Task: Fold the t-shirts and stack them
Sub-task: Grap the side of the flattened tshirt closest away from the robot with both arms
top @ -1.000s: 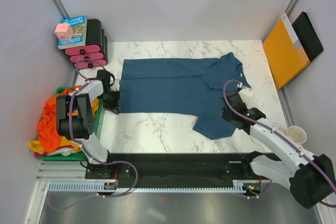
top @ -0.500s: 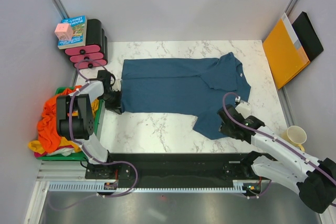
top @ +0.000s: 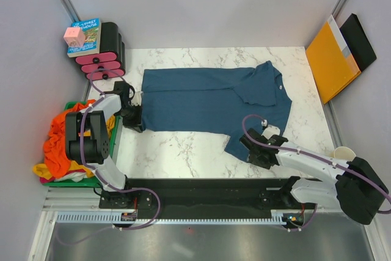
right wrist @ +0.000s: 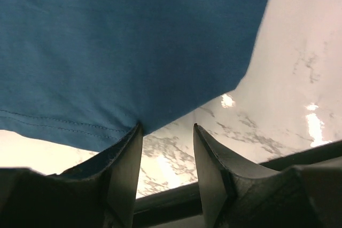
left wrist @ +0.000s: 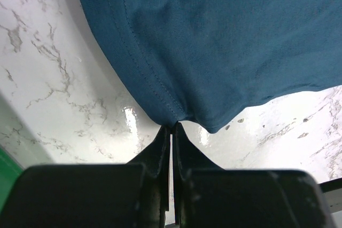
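A dark teal-blue t-shirt [top: 208, 105] lies spread flat on the marble table [top: 177, 148], its collar toward the right. My left gripper [top: 135, 121] is shut on the hem corner at the shirt's left near edge; in the left wrist view the cloth [left wrist: 214, 41] bunches into the closed tips [left wrist: 171, 126]. My right gripper [top: 247, 150] stands open at the near right corner of the shirt. In the right wrist view its left finger [right wrist: 125, 158] touches the cloth's [right wrist: 133, 41] edge, with bare marble between the fingers. Orange [top: 58, 139] and yellow [top: 41, 170] t-shirts lie heaped at the left.
The heaped shirts sit in a green bin [top: 70, 181] off the table's left edge. A black and pink stack [top: 104, 53] carrying a book and a pink cube stands at the back left. An orange envelope [top: 330, 59] and a black folder [top: 360, 41] lean at the right, with a mug below them.
My right gripper has drawn back from the shirt's right side to its near right corner, jaws a little wider. The left gripper keeps its hold in place.
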`<state>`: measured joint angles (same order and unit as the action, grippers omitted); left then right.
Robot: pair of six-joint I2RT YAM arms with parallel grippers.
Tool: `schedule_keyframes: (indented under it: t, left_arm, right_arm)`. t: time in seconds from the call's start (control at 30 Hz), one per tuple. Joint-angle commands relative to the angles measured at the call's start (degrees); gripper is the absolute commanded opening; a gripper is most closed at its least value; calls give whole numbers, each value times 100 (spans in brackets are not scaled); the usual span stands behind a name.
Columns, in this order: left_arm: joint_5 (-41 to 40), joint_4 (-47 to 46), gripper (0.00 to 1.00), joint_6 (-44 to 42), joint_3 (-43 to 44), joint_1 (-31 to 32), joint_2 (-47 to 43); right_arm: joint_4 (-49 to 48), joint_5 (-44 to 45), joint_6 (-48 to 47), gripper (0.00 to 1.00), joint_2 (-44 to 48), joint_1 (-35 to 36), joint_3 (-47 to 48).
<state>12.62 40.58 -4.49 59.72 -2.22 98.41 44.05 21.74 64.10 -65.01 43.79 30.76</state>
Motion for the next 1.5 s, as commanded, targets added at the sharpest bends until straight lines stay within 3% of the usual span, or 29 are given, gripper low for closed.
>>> schedule_keyframes:
  t: [0.0, 0.07, 0.13, 0.3, 0.33, 0.63, 0.8, 1.0, 1.03, 1.17, 1.23, 1.47]
  left_arm:
    - [162, -50, 2, 10, 13, 11, -252]
    - [153, -50, 2, 1, 13, 11, -252]
    - [144, -50, 2, 1, 13, 11, -261]
    - [170, -59, 2, 1, -5, 11, -235]
    - [179, -59, 2, 1, 4, 2, -226]
    - [197, -59, 2, 10, 57, 11, -217]
    - [206, -59, 2, -8, 66, 2, -200]
    - [214, -59, 2, -17, 66, 11, -226]
    - [214, -59, 2, -17, 66, 11, -252]
    - [206, -50, 2, -43, 31, 11, -340]
    - [214, -59, 2, -61, 22, 11, -375]
    - [258, -67, 2, -34, 13, 11, -375]
  right_arm:
    - [-528, 129, 270, 51, -388, 59, -88]
    - [-626, 242, 427, 44, -626, 59, -36]
    - [-477, 357, 621, 26, -740, 147, 35]
    - [-415, 665, 780, 10, -469, 481, 9]
    - [-380, 709, 789, 2, -434, 499, 70]
    - [33, 1473, 658, 0, -407, 868, 1211]
    - [-28, 1825, 122, 0, -1143, 859, 2001]
    - [-353, 1650, -327, 0, -2348, 859, 2644]
    - [-423, 1615, -371, 3, -2454, 868, 2706]
    - [-406, 1894, -459, 44, -2544, 868, 3005]
    - [-354, 2088, -451, 53, -2359, 859, 3032]
    - [-28, 2309, -240, 55, -1656, 798, 2716]
